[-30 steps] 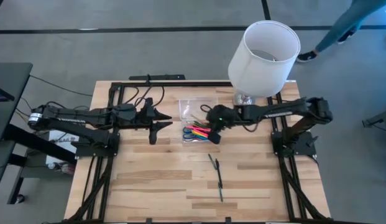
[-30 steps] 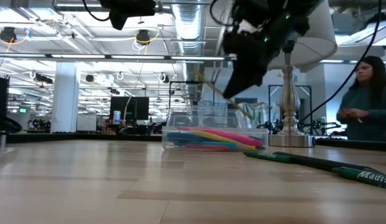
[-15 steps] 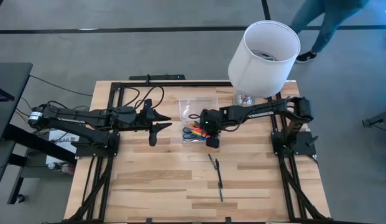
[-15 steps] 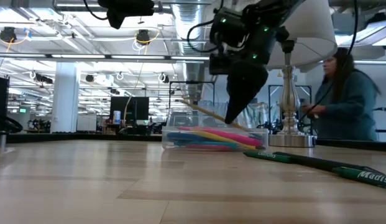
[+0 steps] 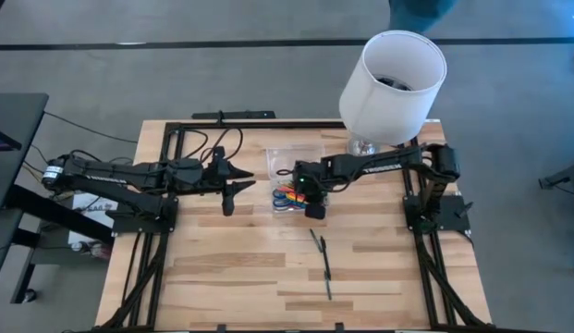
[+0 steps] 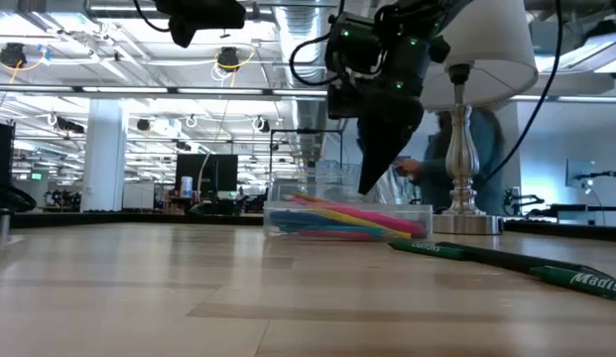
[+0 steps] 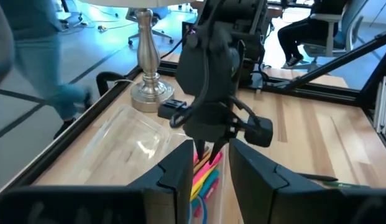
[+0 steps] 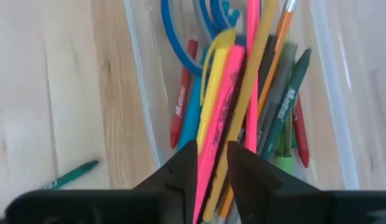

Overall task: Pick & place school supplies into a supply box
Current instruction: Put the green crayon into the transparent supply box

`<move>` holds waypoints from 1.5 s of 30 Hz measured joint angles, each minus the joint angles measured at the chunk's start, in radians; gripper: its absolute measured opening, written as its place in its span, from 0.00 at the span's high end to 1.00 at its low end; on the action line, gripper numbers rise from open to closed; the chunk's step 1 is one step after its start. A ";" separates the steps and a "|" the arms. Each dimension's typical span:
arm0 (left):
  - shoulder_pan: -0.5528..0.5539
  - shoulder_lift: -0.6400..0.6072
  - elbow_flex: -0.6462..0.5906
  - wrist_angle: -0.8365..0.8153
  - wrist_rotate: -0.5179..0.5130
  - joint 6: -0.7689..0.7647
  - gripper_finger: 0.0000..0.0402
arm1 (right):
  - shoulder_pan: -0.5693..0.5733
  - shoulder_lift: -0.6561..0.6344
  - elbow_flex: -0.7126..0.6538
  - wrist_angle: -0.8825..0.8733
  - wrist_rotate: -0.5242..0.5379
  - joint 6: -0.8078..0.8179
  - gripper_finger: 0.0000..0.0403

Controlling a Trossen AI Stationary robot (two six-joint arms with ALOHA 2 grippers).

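Clear plastic is what you are working over: the supply box (image 5: 288, 198) sits near the middle of the table (image 5: 222, 277), toward its far edge, with its loose lid (image 5: 296, 159) lying just behind it beside the chrome base of the white lampshade (image 5: 394, 74). Your right gripper (image 5: 315, 209) hangs directly over the box, pointed down into it, and in its wrist view the two fingers (image 8: 183, 168) stand slightly parted with a pink marker (image 8: 219, 118) showing in the gap between them; you cannot tell from that whether they are pinching it or have let it go. Inside the box lie the school supplies (image 8: 261, 93): pink, yellow, orange, red, green and blue pens packed side by side, with the blue scissors (image 8: 199, 25) at one end. Two dark green pens (image 5: 322, 262) lie on the bare wood toward the table's near edge, well apart from the box. Your left gripper (image 5: 229, 199) waits above the table to the left of the box, fingers slightly parted and holding nothing.
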 joint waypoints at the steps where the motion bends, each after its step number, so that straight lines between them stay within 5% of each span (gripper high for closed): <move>1: 0.000 0.000 0.000 -0.002 0.000 -0.007 0.76 | -0.001 -0.001 0.003 0.002 0.000 0.002 0.80; 14: -0.002 0.035 -0.001 -0.003 0.091 -0.208 0.76 | -0.005 -0.166 0.001 -0.115 0.001 0.131 0.72; 26: -0.006 0.355 0.000 0.265 0.304 -0.251 0.76 | 0.083 -0.414 -0.126 -0.171 0.008 0.301 0.72; 32: -0.006 0.520 0.021 0.389 0.372 -0.064 0.76 | 0.198 -0.566 -0.247 -0.174 0.093 0.427 0.72; 38: -0.006 0.706 0.166 0.396 0.429 0.133 0.76 | 0.330 -0.713 -0.369 -0.179 0.166 0.601 0.72; 45: -0.005 0.903 0.410 0.203 0.446 0.346 0.76 | 0.492 -0.847 -0.463 -0.174 0.248 0.811 0.72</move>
